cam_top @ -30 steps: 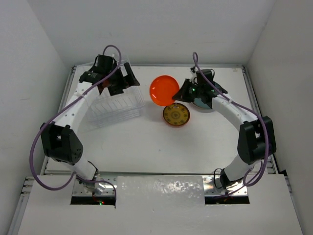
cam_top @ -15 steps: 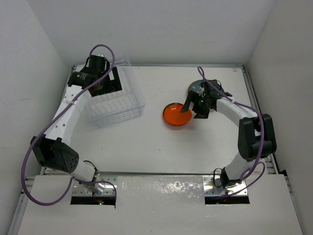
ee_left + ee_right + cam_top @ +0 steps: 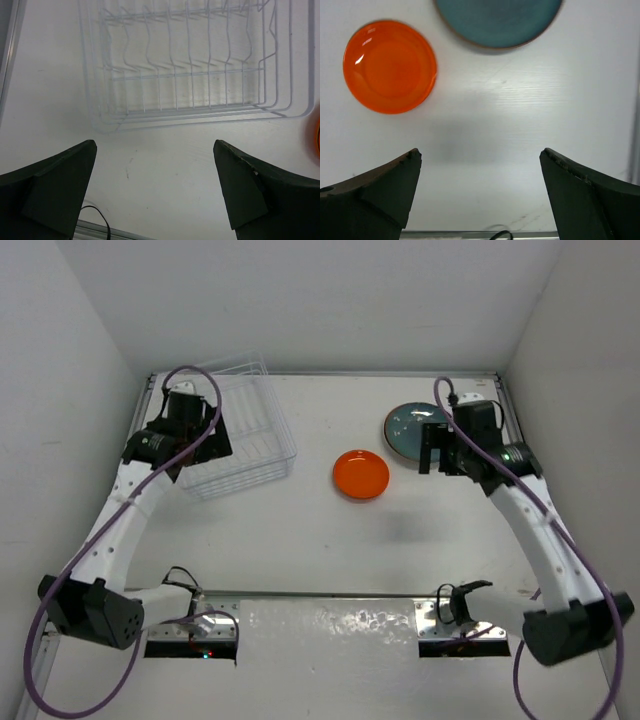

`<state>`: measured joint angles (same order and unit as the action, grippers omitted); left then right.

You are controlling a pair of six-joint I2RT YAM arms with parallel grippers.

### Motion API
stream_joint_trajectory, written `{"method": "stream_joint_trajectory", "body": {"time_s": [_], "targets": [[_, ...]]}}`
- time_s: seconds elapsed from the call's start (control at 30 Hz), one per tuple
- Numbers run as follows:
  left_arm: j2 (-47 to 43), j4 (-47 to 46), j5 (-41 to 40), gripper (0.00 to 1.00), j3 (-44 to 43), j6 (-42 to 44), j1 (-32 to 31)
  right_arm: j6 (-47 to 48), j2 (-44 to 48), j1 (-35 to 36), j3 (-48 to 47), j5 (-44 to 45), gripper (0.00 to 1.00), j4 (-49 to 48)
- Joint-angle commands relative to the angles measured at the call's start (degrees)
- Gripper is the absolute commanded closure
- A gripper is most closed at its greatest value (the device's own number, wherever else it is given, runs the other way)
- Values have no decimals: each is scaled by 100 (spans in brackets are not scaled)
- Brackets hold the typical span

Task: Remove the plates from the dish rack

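The clear dish rack stands at the back left, and in the left wrist view its ribbed slots hold no plates. An orange plate lies flat mid-table, and a dark teal plate lies flat behind and to the right of it. My left gripper hangs open above the rack's near left side, with bare table between its fingers. My right gripper is open and raised beside the teal plate. From the right wrist, the orange plate and teal plate lie beyond the open gripper.
White walls close in the table on the left, back and right. A metal rail runs along the near edge by the arm bases. A sliver of the orange plate shows at the right edge of the left wrist view.
My right gripper set the orange plate down on the yellow-patterned one, opened and pulled back up to the right. My left arm drew back from the rack towards the left.
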<state>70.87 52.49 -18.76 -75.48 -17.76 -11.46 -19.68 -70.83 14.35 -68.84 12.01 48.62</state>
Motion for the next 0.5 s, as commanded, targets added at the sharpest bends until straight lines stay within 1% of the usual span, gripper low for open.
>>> {"method": "stream_joint_trajectory", "body": {"time_s": [0.0, 0.07, 0.2, 0.27, 0.3, 0.37, 0.4, 0.43, 0.47], "targets": [[-600, -511, -242, 0, 463, -96, 48, 281, 849, 6, 239, 1013, 1, 306], [-1020, -817, -294, 0, 981, -79, 48, 255, 1358, 6, 318, 1389, 1, 463], [-1751, -1188, -426, 0, 1938, -236, 48, 245, 2115, -2, 581, 1698, 1, 719], [-2154, -1206, -470, 0, 2168, -411, 48, 202, 2405, -2, 827, 1883, 1, 876], [-2217, -1162, -575, 0, 2248, -491, 48, 210, 2711, 6, 915, 2014, 1, 929], [-2358, -1162, -646, 0, 2424, -605, 39, 298, 3029, 6, 1221, 2147, 1, 991], [-2376, -1206, -611, 0, 2381, -562, 39, 438, 3362, 6, 1467, 2121, 1, 939], [-2350, -1206, -593, 0, 2363, -536, 39, 517, 3530, 6, 1470, 2069, 1, 939], [-2306, -1232, -602, 0, 2354, -518, 39, 579, 3689, 6, 1687, 1999, 1, 808]]}}
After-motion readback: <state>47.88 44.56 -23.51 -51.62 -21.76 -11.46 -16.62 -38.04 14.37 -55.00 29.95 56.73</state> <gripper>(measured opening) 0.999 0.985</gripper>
